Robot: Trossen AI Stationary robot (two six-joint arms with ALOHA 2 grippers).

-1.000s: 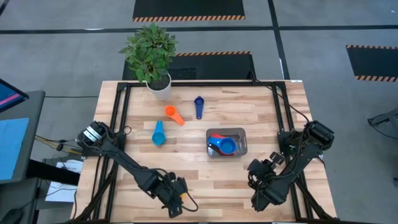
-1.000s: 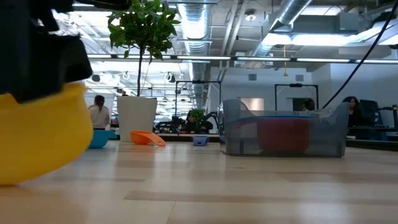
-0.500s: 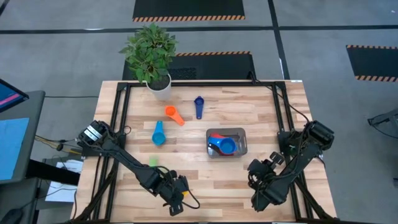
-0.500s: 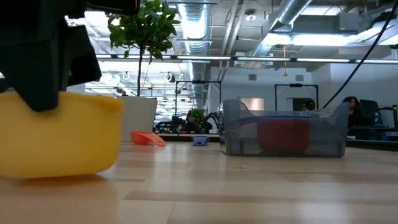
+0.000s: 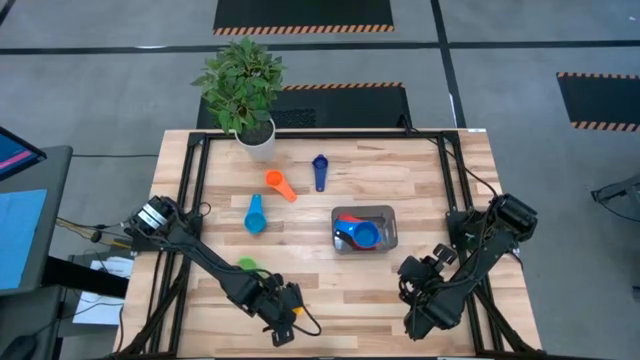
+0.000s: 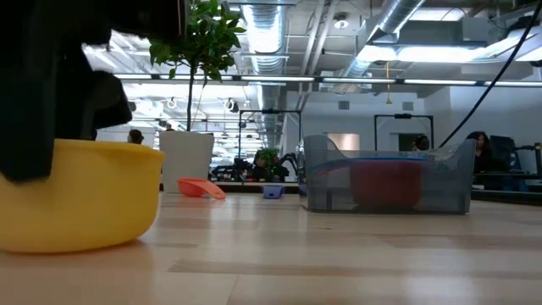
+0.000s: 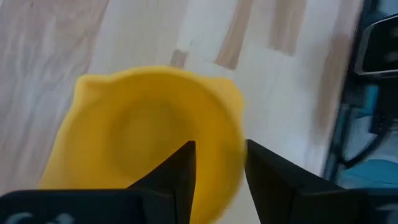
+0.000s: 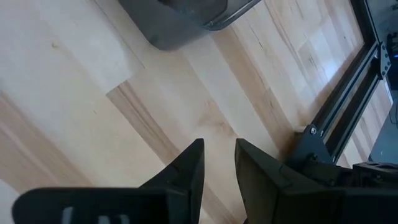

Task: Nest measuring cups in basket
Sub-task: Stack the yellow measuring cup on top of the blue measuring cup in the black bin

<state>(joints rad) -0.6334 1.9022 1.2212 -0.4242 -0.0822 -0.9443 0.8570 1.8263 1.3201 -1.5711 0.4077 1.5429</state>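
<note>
The yellow measuring cup [image 7: 143,130] stands upright near the table's near edge, large in the low view [image 6: 80,199]. My left gripper [image 5: 285,312] [image 7: 221,149] is part open around its rim and covers it from above. The green cup [image 5: 246,264] lies on the table beside my left arm. Farther back lie the light blue cup [image 5: 254,215], the orange cup [image 5: 280,184] and the dark blue cup [image 5: 319,170]. The grey basket [image 5: 388,240] [image 6: 385,182] holds a red cup and a blue cup [image 5: 363,235]. My right gripper [image 5: 421,261] [image 8: 217,146] waits part open near the near right corner. My left gripper straddles the yellow cup's rim wall [image 7: 239,146], one finger [image 7: 180,168] inside the bowl and the other [image 7: 267,174] outside. It comes from above, pointing down. The cup sits upright with its mouth level; its base [image 6: 76,247] is on or just above the table.
A white plant pot [image 5: 256,140] [image 6: 186,152] stands at the far left of the table. Bare wood lies between the basket and my left gripper. Black frame rails [image 8: 336,124] run along the table's right side.
In the low view the yellow cup has gone from tilted and raised to upright and lower, close to the table, and has shifted a little toward the table's right. My left arm has moved slightly, uncovering the green cup beside it.
</note>
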